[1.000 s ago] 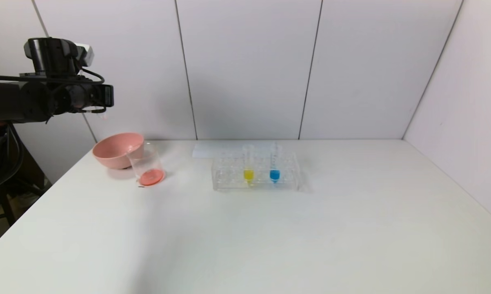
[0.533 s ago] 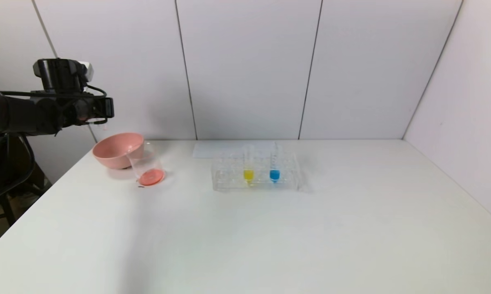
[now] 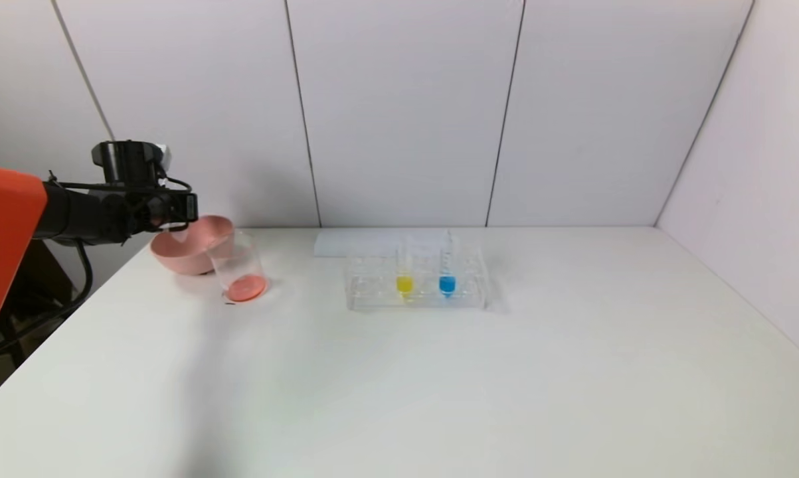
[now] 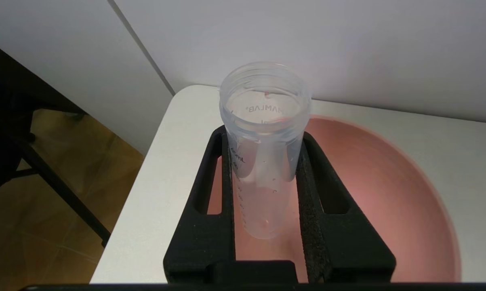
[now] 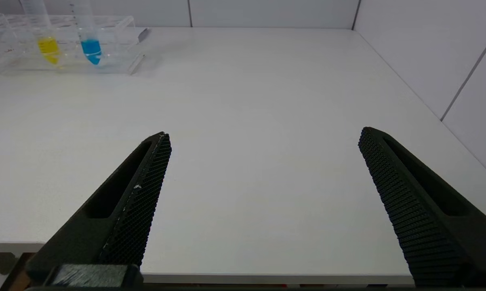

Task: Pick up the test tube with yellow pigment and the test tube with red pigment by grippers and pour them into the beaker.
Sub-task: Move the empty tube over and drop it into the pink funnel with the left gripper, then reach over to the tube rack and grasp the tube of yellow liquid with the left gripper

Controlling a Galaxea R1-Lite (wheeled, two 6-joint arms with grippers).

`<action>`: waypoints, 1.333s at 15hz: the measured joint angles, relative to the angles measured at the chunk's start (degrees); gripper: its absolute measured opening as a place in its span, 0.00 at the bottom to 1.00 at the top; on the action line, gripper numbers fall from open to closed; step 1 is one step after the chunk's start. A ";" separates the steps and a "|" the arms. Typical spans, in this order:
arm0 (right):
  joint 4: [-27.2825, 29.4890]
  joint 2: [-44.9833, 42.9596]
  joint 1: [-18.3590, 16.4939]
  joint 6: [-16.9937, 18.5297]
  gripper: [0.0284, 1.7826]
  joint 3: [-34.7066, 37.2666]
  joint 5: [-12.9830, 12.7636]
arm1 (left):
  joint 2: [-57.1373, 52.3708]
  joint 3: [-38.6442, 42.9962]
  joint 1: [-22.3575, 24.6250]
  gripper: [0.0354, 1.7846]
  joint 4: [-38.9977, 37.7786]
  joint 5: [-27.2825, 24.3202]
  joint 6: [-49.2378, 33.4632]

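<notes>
Fingers point(image 4: 226, 178) of my left gripper point(image 4: 263, 161) are clamped on a clear, nearly emptied test tube point(image 4: 265, 121), one black finger pressing each side of it, its open threaded mouth pointing away from my wrist and only a faint red trace inside; this looks to be the test tube with red pigment. Directly beneath the tube lies the pink bowl point(image 4: 388, 194), near the far left corner of the white table point(image 3: 439, 385). From my head camera, my left gripper point(image 3: 180, 211) hangs just above that bowl's rim. Just beside the bowl, toward the table's middle, stands the beaker point(image 3: 238, 267), clear and upright, with a shallow layer of red-orange liquid in its bottom. Farther toward my right sits a clear tube rack point(image 3: 416, 282), well apart from the beaker, holding the test tube with yellow pigment point(image 3: 404, 269) upright and, next to it, a tube with blue liquid point(image 3: 447, 269). My right gripper point(image 5: 263, 149) is parked well above the table's near edge, its two fingers spread wide with nothing between them, well apart from the rack.
</notes>
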 joint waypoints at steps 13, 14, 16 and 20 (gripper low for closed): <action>0.00 0.00 0.00 0.00 0.95 0.00 -0.04 | 2.85 -0.07 0.98 0.39 -0.15 -1.16 -0.55; 0.00 0.00 0.00 0.00 0.95 0.00 0.00 | 2.84 -0.07 1.19 0.47 -0.17 -1.16 -0.55; 0.00 0.00 0.00 0.00 0.95 0.00 -0.02 | 2.79 -0.13 1.61 0.67 -0.15 -1.23 -0.55; 0.00 0.00 0.00 0.00 0.95 0.00 -0.02 | 2.07 0.09 1.93 0.94 -0.28 -2.01 -0.57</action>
